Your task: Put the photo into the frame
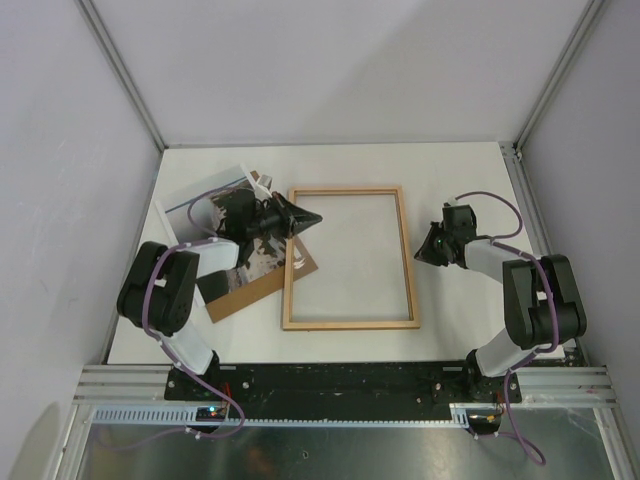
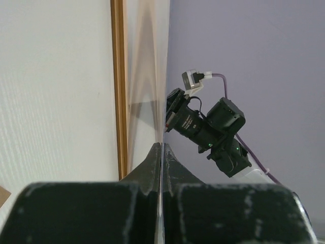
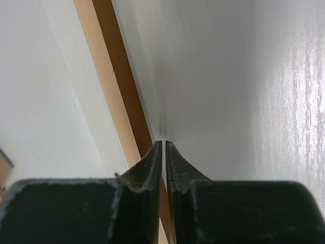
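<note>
Beside the left rail of the frame point(image 1: 350, 323): left gripper point(image 1: 314, 218), jaws pressed fully together and holding the edge of a thin clear sheet, tip past the rail, over the frame's opening
Beside the frame's right rail: right gripper point(image 1: 420, 253), jaws drawn almost together with only a slit between them and nothing seen in it; whether it touches the rail cannot be told
Between the two: the frame lies flat on the table point(image 1: 460, 180), paler side up and opening bare, probably so a print can be laid in from behind
Left of the frame: the photo point(image 1: 185, 222), not yet inside, lies partly under the left arm on a brown backing board point(image 1: 250, 292) whose corner reaches into the frame's opening
Likely reason: the left jaws hold the clear sheet up over the frame, while a closed tip at the right rail suits nudging or steadying, not lifting
Count: two grippers, one frame, one photo, one backing board, one clear sheet
</note>
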Motion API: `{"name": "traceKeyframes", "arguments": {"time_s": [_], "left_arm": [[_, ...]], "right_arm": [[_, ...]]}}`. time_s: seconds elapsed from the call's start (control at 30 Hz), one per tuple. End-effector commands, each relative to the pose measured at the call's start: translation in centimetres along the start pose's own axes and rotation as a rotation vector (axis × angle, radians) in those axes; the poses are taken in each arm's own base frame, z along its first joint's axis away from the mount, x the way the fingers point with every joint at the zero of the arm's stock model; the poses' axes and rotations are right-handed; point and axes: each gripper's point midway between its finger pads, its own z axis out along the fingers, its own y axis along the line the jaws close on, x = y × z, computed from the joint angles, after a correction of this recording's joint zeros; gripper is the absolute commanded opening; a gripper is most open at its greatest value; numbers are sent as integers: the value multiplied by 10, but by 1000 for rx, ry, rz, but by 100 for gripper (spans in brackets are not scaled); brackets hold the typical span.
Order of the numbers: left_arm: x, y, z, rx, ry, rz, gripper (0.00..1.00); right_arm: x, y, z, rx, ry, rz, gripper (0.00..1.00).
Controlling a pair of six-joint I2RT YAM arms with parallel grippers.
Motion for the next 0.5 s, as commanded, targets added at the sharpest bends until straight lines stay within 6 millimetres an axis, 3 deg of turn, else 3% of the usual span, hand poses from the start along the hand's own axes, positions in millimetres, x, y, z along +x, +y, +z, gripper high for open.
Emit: {"name": "traceKeyframes", "arguments": {"time_s": [0.0,0.47], "left_arm": [[-18,-33,5,80,-35,57,0],[-26,-25,14,70,-47,37,0]], "right_arm": [[-12,6,2,-4,-28,-26,10],[-11,8,3,-3,-26,-33,10]]}}
